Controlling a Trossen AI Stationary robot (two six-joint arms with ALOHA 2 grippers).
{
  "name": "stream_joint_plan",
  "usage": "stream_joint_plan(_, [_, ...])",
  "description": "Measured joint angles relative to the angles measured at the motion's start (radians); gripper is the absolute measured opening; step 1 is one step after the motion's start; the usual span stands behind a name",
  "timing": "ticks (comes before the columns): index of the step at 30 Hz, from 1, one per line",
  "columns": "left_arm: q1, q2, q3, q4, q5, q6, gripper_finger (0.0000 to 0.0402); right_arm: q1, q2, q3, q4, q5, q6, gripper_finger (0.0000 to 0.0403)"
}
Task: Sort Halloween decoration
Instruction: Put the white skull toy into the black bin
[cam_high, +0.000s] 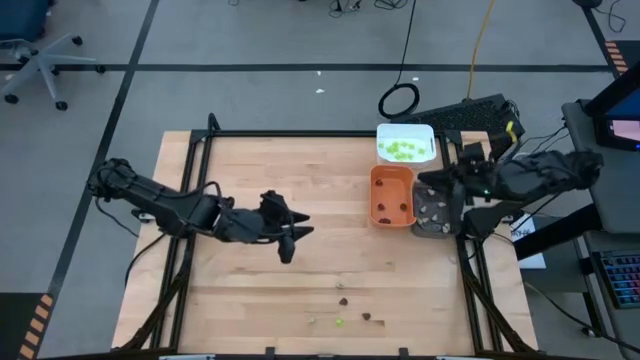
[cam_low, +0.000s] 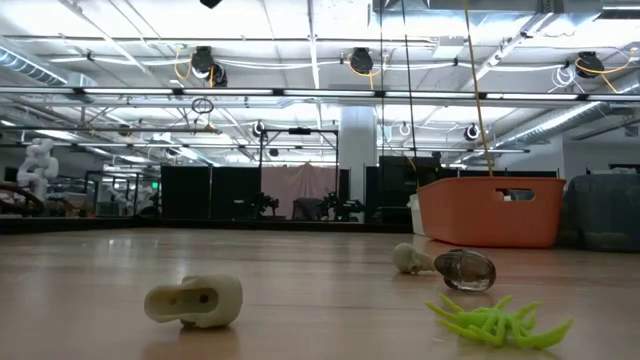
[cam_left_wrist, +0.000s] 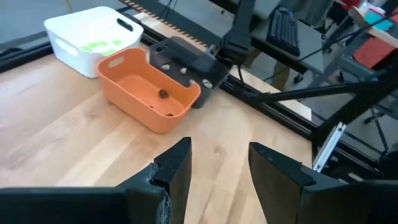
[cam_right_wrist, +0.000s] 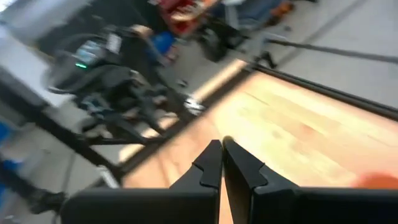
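Observation:
The Halloween decoration shows as tiny loose pieces on the wooden table near its front edge: a lime-green spider (cam_low: 495, 320), two dark brown pieces (cam_low: 467, 268) and two pale beige pieces (cam_low: 195, 300) (cam_low: 412, 258); from above they are specks (cam_high: 340, 321). More lie in the trays: lime-green in the white tray (cam_high: 405, 143), brown in the orange tray (cam_high: 392, 195), pale in the grey tray (cam_high: 435, 212). My left gripper (cam_left_wrist: 217, 165) hovers open over the table's middle (cam_high: 295, 235), nothing between its fingers. My right gripper (cam_right_wrist: 221, 149) is shut, raised over the grey tray (cam_high: 428, 187).
The three trays stand side by side at the back right; the orange tray (cam_left_wrist: 149, 87) lies ahead of my left gripper, the white tray (cam_left_wrist: 93, 37) and the grey tray (cam_left_wrist: 186, 59) behind it. A black frame rail (cam_high: 470, 270) runs along the table's right edge.

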Motion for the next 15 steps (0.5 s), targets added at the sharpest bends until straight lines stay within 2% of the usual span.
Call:
stream_joint_plan(4, [0.047,0.000,0.000,-0.005,0.023,-0.045,0.0164,-0.064,0.004,0.021,-0.224,-0.015,0.170,0.0000])
stream_joint_plan(9, [0.090,0.000,0.000,-0.010,0.064,-0.071,0.0164,-0.121,0.001,0.021,-0.576,-0.124,0.382,0.0000])
stream_joint_plan(11, [0.099,0.000,0.000,-0.014,0.080,-0.095,0.0164,-0.135,0.002,0.020,-0.681,-0.134,0.408,0.0000])
stream_joint_plan(15, [0.105,0.000,0.000,-0.032,0.098,-0.101,0.0164,-0.171,0.014,0.016,-0.777,-0.107,0.396,0.0000])
